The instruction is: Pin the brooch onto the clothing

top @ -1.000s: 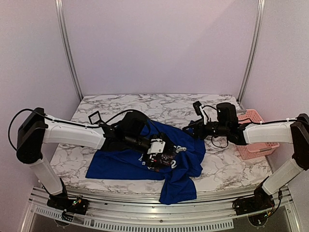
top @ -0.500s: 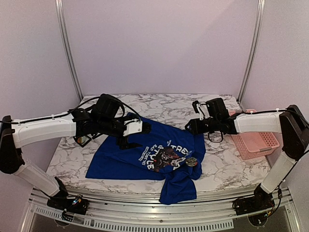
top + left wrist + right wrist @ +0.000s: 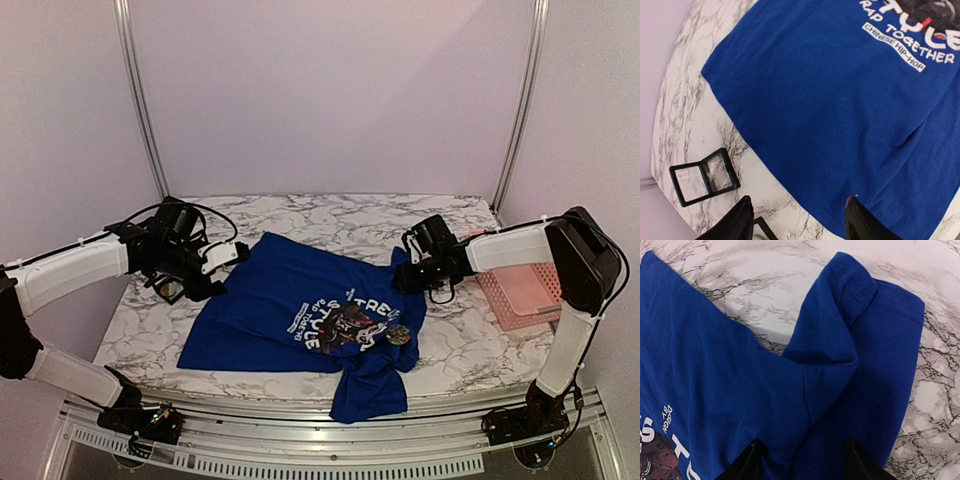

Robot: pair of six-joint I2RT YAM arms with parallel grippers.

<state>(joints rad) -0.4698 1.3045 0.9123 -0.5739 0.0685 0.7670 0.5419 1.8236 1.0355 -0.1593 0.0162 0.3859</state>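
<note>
The clothing, a royal-blue T-shirt point(image 3: 290, 315), lies spread on the marble table with its panda print point(image 3: 350, 325) facing up. The brooch point(image 3: 398, 335), a tiny dark ornament with glints, rests on the shirt just right of the print. My left gripper point(image 3: 232, 253) hovers at the shirt's upper left edge. In the left wrist view this gripper point(image 3: 800, 221) is open, with the shirt hem point(image 3: 790, 180) and marble beneath it. My right gripper point(image 3: 405, 272) is at the shirt's right sleeve. It point(image 3: 803, 462) stands open over the folded sleeve point(image 3: 840, 340).
A small black box point(image 3: 705, 177) lies open on the marble left of the shirt, under my left arm point(image 3: 168, 290). A pink basket point(image 3: 525, 295) stands at the table's right edge. Part of the shirt point(image 3: 370, 395) hangs over the front edge.
My left arm has pulled back from over the panda print to the shirt's left edge, leaving the brooch on the shirt, and its jaws have narrowed. The right gripper came down at the sleeve.
</note>
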